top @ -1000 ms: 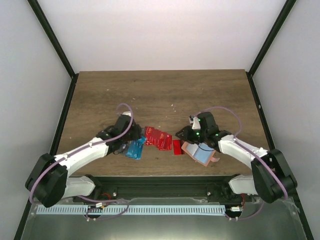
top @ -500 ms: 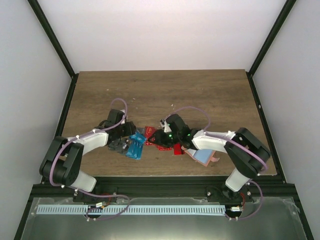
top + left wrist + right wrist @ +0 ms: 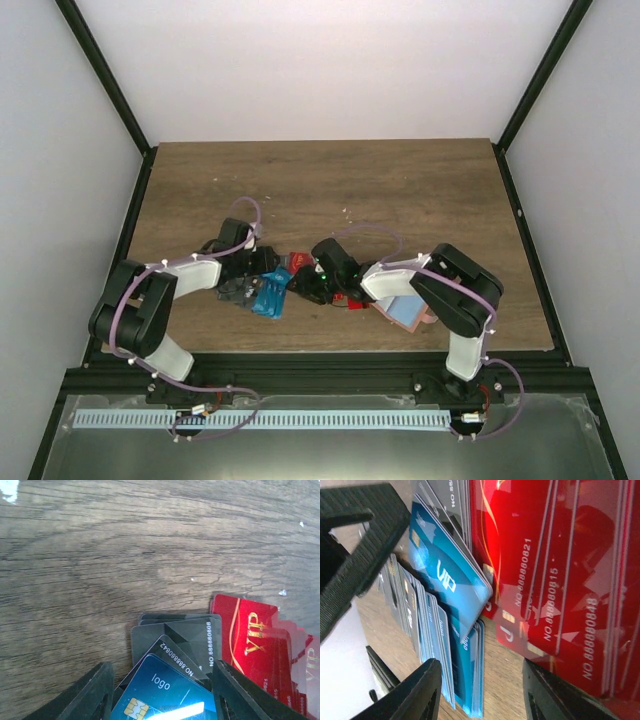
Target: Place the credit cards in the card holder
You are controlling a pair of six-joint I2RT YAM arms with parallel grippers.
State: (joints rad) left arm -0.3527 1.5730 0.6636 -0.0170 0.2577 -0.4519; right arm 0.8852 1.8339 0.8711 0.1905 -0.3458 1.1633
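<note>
The credit cards lie in a fanned pile at the table's front middle: blue cards (image 3: 270, 298), red cards (image 3: 301, 266) and dark grey cards (image 3: 236, 291). My left gripper (image 3: 257, 268) is open over the pile's left part; in its wrist view, where the gripper (image 3: 162, 700) is at the bottom, a blue card (image 3: 165, 695) and dark cards (image 3: 185, 635) lie between the fingers, with red cards (image 3: 250, 635) to the right. My right gripper (image 3: 308, 283) is open low over the pile; its own view (image 3: 480, 695) shows blue cards (image 3: 450, 580) on the left and red cards (image 3: 560, 580) on the right. The tan-pink card holder (image 3: 427, 318) lies open to the right, its light-blue inside showing, partly under the right arm.
The brown wooden table (image 3: 330, 190) has black frame posts at its sides and white walls around it. The two grippers are close together over the pile; a black part of the left gripper (image 3: 360, 530) shows in the right wrist view.
My right gripper has moved left from over the card holder to the card pile. My left arm has folded inward, its gripper staying at the pile's left part.
</note>
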